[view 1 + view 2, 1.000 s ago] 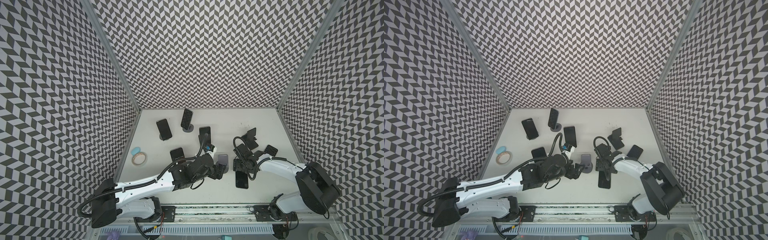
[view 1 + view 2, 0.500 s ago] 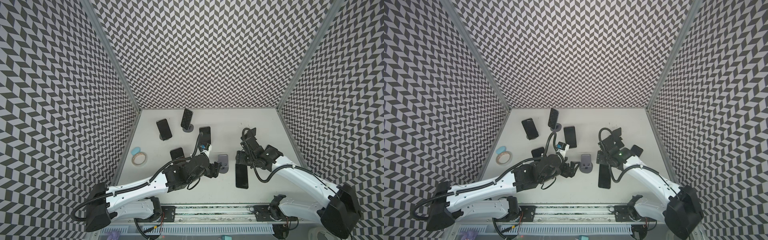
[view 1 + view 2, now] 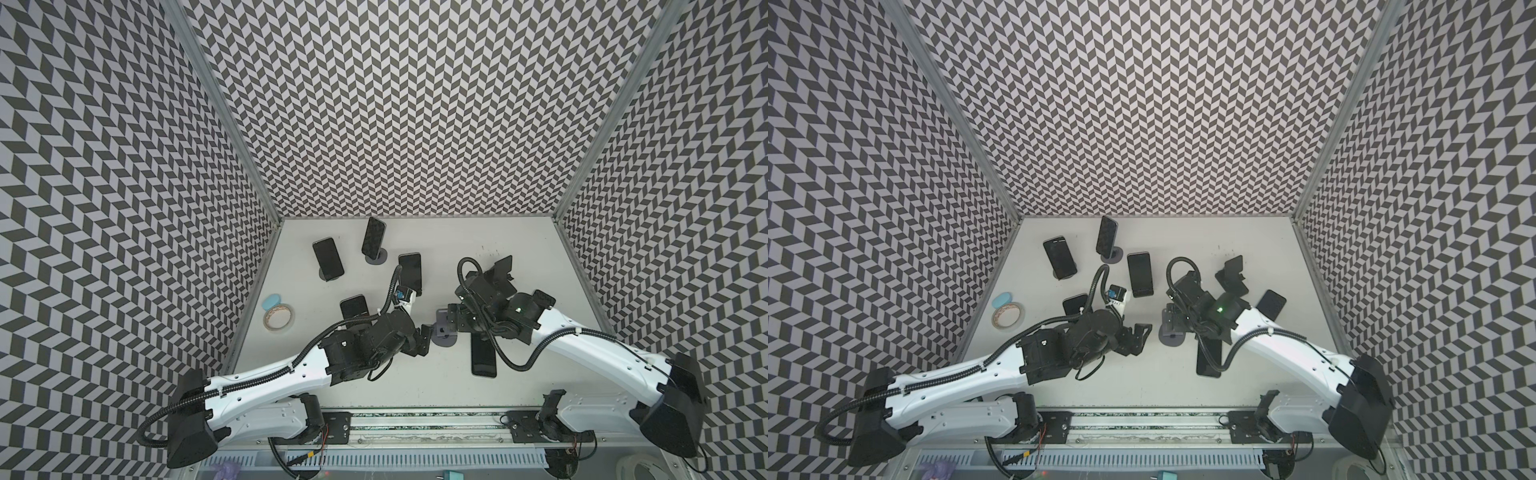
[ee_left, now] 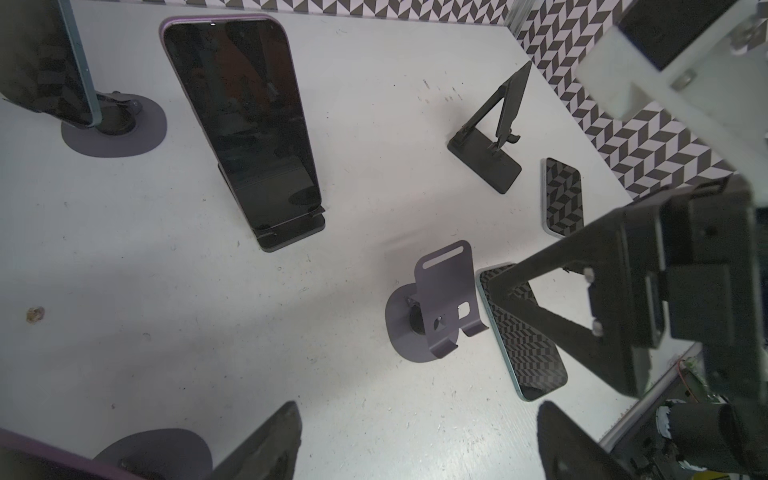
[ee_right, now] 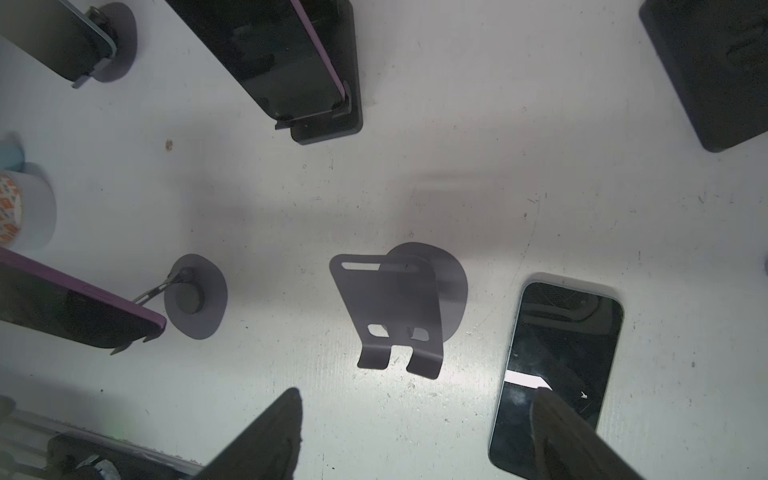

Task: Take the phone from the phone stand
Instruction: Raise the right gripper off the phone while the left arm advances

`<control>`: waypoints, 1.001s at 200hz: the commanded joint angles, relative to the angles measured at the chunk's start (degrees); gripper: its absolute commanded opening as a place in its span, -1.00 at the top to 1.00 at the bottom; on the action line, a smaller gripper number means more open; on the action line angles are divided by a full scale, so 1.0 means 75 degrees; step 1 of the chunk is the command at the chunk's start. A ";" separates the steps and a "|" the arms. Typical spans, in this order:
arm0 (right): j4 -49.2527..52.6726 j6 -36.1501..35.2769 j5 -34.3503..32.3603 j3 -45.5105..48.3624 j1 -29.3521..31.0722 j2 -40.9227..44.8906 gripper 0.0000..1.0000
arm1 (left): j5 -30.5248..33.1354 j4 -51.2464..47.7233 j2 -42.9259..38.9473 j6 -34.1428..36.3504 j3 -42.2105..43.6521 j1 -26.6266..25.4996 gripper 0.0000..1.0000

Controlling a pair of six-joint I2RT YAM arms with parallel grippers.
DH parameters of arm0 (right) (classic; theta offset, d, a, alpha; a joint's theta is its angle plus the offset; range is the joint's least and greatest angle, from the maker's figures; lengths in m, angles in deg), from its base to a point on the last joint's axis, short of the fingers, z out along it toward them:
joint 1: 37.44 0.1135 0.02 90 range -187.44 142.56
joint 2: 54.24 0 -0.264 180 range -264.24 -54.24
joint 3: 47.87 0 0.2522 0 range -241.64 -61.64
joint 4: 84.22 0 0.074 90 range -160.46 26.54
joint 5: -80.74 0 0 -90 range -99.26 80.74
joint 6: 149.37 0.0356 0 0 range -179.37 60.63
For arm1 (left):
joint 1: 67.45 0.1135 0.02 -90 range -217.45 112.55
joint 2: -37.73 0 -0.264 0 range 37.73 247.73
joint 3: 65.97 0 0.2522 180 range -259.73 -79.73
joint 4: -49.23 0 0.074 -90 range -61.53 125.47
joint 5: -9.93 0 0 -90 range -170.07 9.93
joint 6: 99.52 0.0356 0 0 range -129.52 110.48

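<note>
Far left of the surface [image 3: 415, 384]: tape roll [image 3: 279, 329], with a small blue object [image 3: 271, 313] touching its far side.

Left half: 4 propped phones, each leaning on its own stand. The one nearest the middle [image 3: 409, 272] has a dark screen.

Left end effector [image 3: 1139, 337]: fingers [image 4: 282, 440] spread, nothing between them. It sits just left of the phone stand [image 3: 444, 330], apart from it.

Centre: the phone stand is grey with a round base, and its cradle is empty.

The phone [image 3: 483, 359] lies flat on the surface, screen up, just right of the stand's base. Its far end is hidden under the right arm in both top views.

Right end effector [image 5: 415, 395]: fingers spread, gripping nothing, above stand and phone. 1 finger [image 5: 561, 436] overlaps the phone's end in the right wrist view.

Further right: black folding stand [image 3: 500, 270], empty. A second flat phone [image 3: 1271, 303] lies just beside the right arm.
</note>
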 commanded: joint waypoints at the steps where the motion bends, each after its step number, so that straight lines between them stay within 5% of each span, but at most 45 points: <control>1: -0.0266 0.0208 -0.0178 -0.0246 0.0151 -0.0314 -0.73 | 0.0209 -0.0369 -0.0302 -0.0190 0.0154 0.0027 -0.80; 200: -0.0767 0.0088 -0.0419 -0.0632 0.0206 -0.2261 -0.75 | 0.0033 -0.0527 -0.1287 -0.0627 0.1044 0.0084 -0.82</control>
